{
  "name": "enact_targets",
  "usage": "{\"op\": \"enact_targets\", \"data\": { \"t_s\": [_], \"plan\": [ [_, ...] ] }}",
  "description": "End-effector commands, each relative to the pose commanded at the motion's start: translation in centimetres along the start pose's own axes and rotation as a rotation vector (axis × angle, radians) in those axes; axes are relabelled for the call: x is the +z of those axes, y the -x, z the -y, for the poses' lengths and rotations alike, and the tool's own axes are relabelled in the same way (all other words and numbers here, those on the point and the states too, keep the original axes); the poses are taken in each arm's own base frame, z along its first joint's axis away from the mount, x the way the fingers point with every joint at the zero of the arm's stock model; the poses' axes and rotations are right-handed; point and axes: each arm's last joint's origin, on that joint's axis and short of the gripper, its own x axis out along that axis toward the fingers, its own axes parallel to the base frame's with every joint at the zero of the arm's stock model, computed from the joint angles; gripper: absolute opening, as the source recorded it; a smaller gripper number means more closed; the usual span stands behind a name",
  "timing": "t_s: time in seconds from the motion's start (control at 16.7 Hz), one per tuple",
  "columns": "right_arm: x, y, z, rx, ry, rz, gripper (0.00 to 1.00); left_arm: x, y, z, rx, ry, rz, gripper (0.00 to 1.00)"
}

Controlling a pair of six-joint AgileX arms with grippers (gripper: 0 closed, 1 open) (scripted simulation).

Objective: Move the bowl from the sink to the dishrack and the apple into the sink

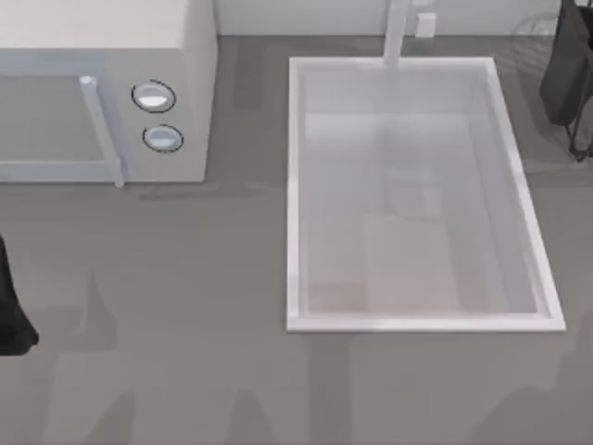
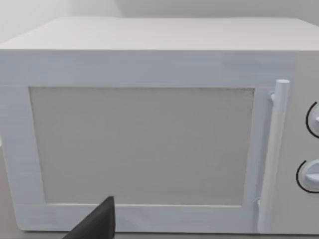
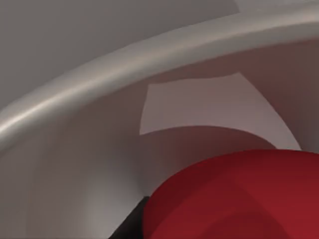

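The sink [image 1: 295, 195], a large white rectangular basin with a raised rim, served as the reference point. Its interior appeared bare in the top view, with the white faucet post [image 1: 397, 35] rising at its far rim. The white microwave [image 1: 190, 93] stood well to the left of the sink, door shut, two round knobs [image 1: 154, 96] on the side nearer the sink; the left wrist view faced its door and handle [image 2: 273, 154].

The right arm [image 1: 567, 69] was out of the top view; beyond the sink's far right corner stood the dark dishrack. The left arm [image 1: 11, 311] sat parked well left of the sink.

In the right wrist view, the apple [image 3: 239, 196] lay very close to the camera against a curved pale rim. Finger state of either gripper could not be determined. The bowl's position could not be established.
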Motion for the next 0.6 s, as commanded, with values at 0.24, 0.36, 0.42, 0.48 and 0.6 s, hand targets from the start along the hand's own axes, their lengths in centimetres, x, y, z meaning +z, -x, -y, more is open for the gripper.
{"op": "enact_targets", "data": {
  "t_s": [0.24,0.36,0.42,0.48,0.6],
  "plan": [
    [0.0,0.0,0.0,0.0,0.0,0.0,0.0,0.0,0.0,0.0,0.0,0.0,0.0,1.0],
    [0.0,0.0,0.0,0.0,0.0,0.0,0.0,0.0,0.0,0.0,0.0,0.0,0.0,1.0],
    [-1.4,3.1,-0.1,0.004,-0.056,0.021,0.0,0.0,0.0,0.0,0.0,0.0,0.0,1.0],
    [-1.4,3.1,-0.1,0.004,-0.055,0.022,0.0,0.0,0.0,0.0,0.0,0.0,0.0,1.0],
    [-1.0,4.0,0.0,0.002,-0.051,0.025,0.0,0.0,0.0,0.0,0.0,0.0,0.0,1.0]
  ]
}}
